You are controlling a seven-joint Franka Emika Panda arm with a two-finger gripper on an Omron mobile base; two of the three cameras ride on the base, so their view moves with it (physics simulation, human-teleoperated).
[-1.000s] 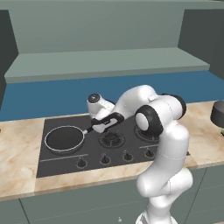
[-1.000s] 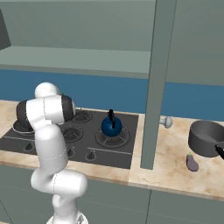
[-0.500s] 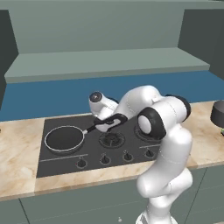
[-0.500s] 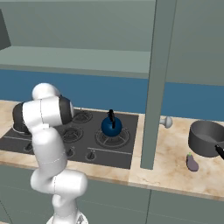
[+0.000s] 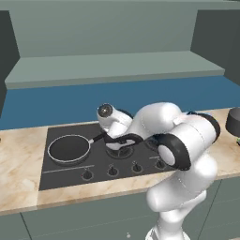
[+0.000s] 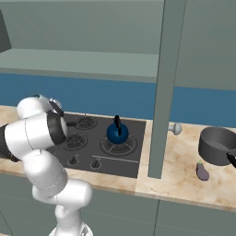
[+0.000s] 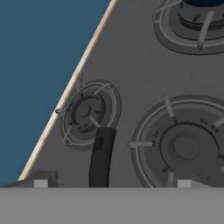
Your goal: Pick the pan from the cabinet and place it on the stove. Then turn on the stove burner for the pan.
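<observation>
The pan (image 5: pixel 69 148) sits flat on the large left-end burner (image 5: pixel 70 151) of the stove (image 5: pixel 61 173), left of centre in the left base view, its dark handle (image 5: pixel 97 138) reaching right toward the robot's hand. In the hand view that handle (image 7: pixel 101 157) rises from the bottom edge, a little left of centre, its tip over a small burner (image 7: pixel 89 111). The gripper (image 7: pixel 111 183) hangs just above it with its fingers (image 7: pixel 40 183) spread wide, one to each side of the handle and neither touching it, so the pan is not held. A larger burner (image 7: pixel 186 146) lies at the right of the hand view.

In the right base view a blue kettle (image 6: pixel 117 132) stands on the stove's right-hand burner. Further right on the table (image 6: pixel 179 177), a dark-grey pot (image 6: pixel 216 145) stands near the frame's right edge with a small purple eggplant (image 6: pixel 202 171) just in front of it.
</observation>
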